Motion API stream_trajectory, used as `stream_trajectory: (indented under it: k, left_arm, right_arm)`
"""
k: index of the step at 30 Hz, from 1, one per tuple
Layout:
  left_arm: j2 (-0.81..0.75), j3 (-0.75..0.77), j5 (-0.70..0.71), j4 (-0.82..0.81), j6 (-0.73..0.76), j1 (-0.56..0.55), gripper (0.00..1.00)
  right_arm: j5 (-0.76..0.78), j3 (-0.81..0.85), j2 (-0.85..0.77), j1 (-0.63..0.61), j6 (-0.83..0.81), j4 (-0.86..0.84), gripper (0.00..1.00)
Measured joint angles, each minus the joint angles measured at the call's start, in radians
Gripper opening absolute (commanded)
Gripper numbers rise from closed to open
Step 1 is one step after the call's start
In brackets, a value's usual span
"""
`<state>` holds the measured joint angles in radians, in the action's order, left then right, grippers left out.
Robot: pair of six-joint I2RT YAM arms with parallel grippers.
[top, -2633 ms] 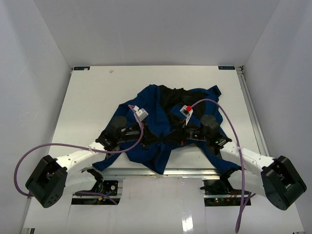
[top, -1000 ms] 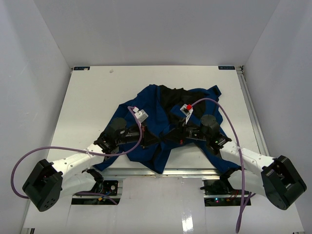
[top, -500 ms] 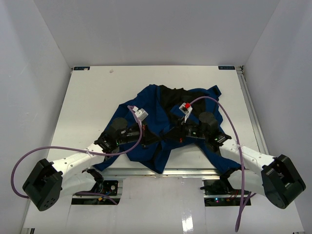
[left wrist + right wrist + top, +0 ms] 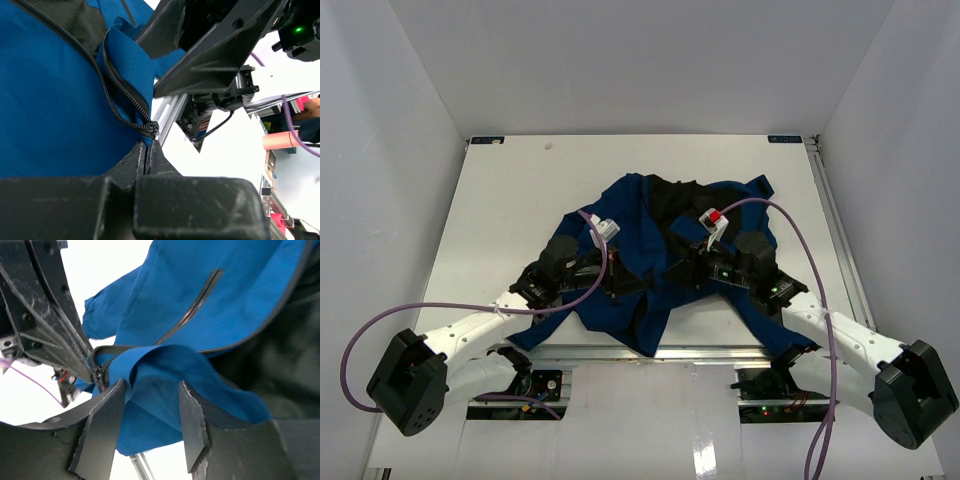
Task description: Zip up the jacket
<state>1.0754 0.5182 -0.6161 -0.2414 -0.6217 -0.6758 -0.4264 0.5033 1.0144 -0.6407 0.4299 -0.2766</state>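
The blue jacket (image 4: 628, 215) lies crumpled in the middle of the white table, its black lining showing at the collar. My left gripper (image 4: 636, 283) is shut on the jacket's hem (image 4: 146, 140), right at the lower end of the black zipper (image 4: 117, 95). My right gripper (image 4: 678, 272) faces it from the right and stands open. Its fingers (image 4: 100, 430) straddle a raised fold of blue jacket fabric (image 4: 160, 370) without pinching it. The zipper slider (image 4: 100, 374) sits just beyond its left finger, next to the left gripper's black fingers (image 4: 45, 305).
An aluminium rail (image 4: 700, 350) runs along the table's near edge under the jacket's hem. White walls close in the table (image 4: 500, 200) on three sides. Purple cables (image 4: 790, 250) loop from both wrists. The right arm's black body (image 4: 215, 45) looms close to the left gripper.
The right gripper has opened and let go of the jacket by the zipper, and its wrist has shifted slightly right. The left gripper stays shut on the hem.
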Motion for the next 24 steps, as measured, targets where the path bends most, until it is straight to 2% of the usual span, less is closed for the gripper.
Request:
stream_trajectory:
  k: [10, 14, 18, 24]
  left_arm:
    - [-0.016, 0.007, -0.032, 0.031, -0.011, 0.000, 0.00]
    - [-0.016, 0.007, -0.044, 0.031, -0.016, 0.001, 0.00]
    - [-0.016, 0.007, -0.053, 0.031, -0.021, 0.001, 0.00]
    - [-0.016, 0.007, -0.059, 0.025, -0.036, 0.001, 0.00]
  right_arm:
    - [0.157, 0.047, -0.210, -0.002, -0.064, 0.201, 0.64]
    - [0.255, 0.097, -0.232, -0.040, -0.119, 0.306, 0.64]
    - [0.451, 0.166, -0.206, -0.208, -0.195, 0.386, 0.58]
    - [0.784, 0.208, -0.153, -0.572, -0.365, 0.426, 0.60]
